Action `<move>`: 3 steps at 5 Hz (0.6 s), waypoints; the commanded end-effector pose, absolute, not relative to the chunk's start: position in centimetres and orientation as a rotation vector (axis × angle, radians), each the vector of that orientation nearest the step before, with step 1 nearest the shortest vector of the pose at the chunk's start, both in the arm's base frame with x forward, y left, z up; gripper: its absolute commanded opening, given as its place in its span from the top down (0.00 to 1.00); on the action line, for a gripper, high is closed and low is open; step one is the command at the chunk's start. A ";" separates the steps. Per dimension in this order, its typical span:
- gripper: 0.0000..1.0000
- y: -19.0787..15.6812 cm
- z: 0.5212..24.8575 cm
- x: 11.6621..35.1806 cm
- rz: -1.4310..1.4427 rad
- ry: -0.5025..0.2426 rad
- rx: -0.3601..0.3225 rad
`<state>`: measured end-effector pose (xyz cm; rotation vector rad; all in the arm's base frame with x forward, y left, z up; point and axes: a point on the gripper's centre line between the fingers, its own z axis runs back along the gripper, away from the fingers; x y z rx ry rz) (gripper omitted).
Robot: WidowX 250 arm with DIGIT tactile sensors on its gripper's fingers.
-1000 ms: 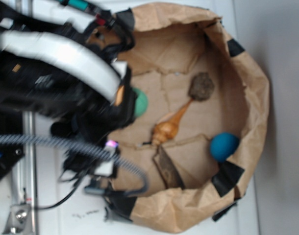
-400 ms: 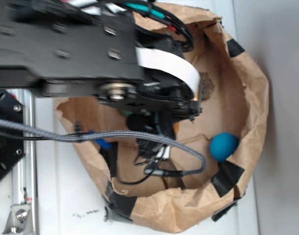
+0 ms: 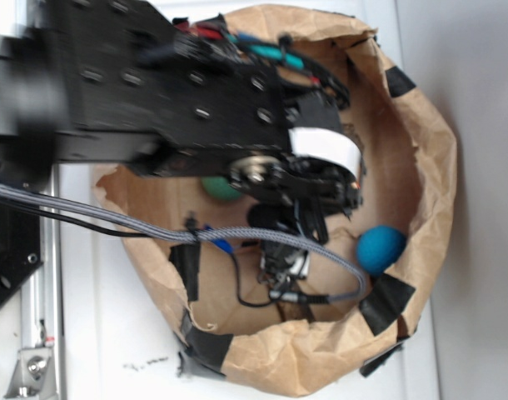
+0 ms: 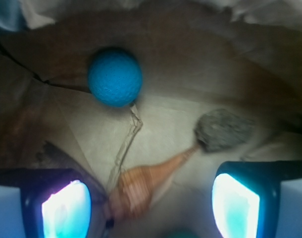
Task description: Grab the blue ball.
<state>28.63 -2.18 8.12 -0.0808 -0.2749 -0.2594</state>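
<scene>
Brown paper forms the bag (image 3: 429, 142) that rings everything. Inside it the blue ball (image 3: 380, 249) rests against the wall, beside a strip of black tape (image 3: 385, 304). Farther from that wall, the gripper (image 4: 151, 203) hovers with fingers (image 4: 66, 205) spread wide apart, empty, above the seashell; its grey stone (image 4: 224, 130) lies near.

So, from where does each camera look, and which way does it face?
Exterior: sits above, looks down into the paper bag; the black arm covers much of it, and the blue ball lies by the bag's wall.
Wrist: sits on the arm, faces down onto the bag floor; the gripper shows open, with two fingertips at the bottom corners.
Shared: the blue ball.
</scene>
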 end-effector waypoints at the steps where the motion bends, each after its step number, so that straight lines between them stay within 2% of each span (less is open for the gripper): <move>1: 0.00 -3.1 7.4 34.0 -0.300 -0.388 -0.067; 3: 0.00 -2.8 6.4 36.9 -0.337 -0.479 -0.047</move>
